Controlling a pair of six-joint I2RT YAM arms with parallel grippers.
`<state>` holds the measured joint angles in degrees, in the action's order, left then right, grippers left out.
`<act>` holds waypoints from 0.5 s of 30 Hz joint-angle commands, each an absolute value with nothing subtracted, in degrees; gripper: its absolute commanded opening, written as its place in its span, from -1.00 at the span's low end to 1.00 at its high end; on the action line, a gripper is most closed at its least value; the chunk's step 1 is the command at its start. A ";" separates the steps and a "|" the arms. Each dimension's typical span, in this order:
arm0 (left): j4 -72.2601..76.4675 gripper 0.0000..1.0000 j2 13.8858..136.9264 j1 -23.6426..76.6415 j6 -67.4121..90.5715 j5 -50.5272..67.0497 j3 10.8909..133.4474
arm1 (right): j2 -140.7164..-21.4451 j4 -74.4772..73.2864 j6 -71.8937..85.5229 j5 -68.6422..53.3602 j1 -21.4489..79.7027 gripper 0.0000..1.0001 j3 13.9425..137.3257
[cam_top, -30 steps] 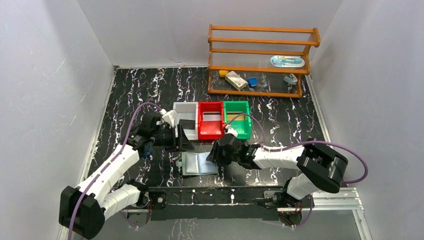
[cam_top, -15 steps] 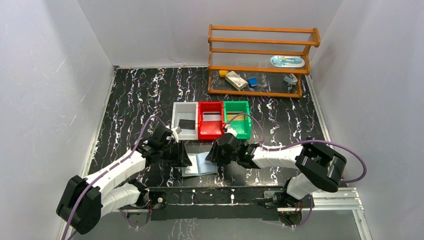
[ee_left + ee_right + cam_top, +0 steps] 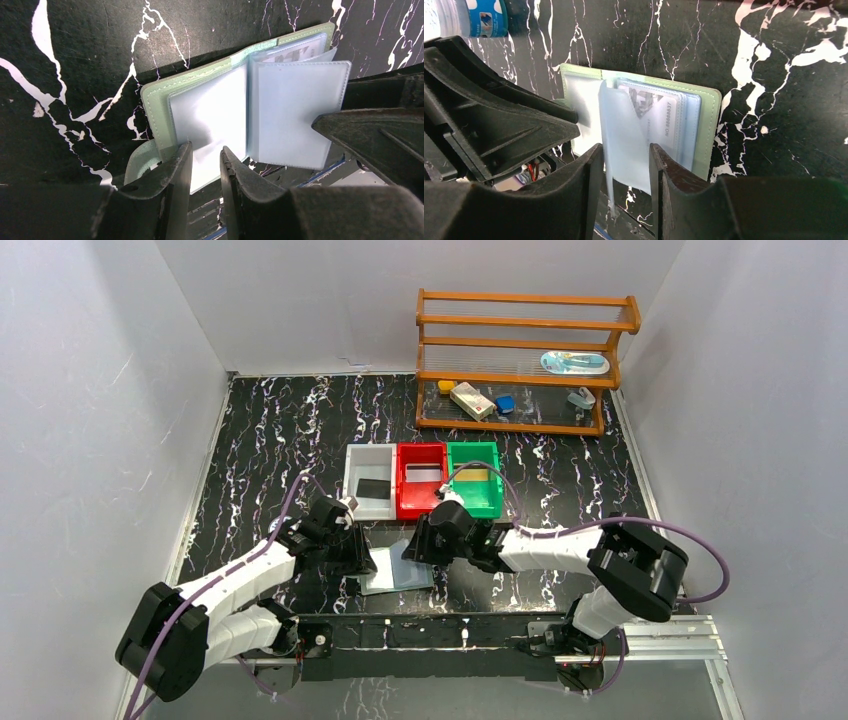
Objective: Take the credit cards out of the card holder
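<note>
Left end effector (image 3: 206, 157) has come down from the bins (image 3: 420, 447) to the card holder (image 3: 400, 570) on the desk, fingers (image 3: 170, 180) narrowly apart. Right end effector (image 3: 624, 155) straddles a sleeve (image 3: 621, 130), also apart. Three cards (image 3: 373, 488) binned; printed card (image 3: 659, 125) not yet out of its pocket.

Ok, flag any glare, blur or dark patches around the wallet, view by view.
Left wrist view: glare washes out the flat clear pocket of the wallet, and the fingers are dark. Right wrist view: the raised pocket leaf looks hazy, though print on a card behind it shows. Top view: even light, but the wallet is small and partly covered.
</note>
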<state>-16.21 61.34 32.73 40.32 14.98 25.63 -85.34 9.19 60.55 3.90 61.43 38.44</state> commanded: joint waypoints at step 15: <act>-14.46 -0.51 61.32 32.92 40.43 14.69 24.12 | -88.43 23.13 61.18 -3.63 62.84 -0.17 40.61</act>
<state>-14.87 61.43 32.75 40.34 14.76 24.73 -88.12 12.99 60.03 0.82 62.43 39.13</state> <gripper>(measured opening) 0.250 0.402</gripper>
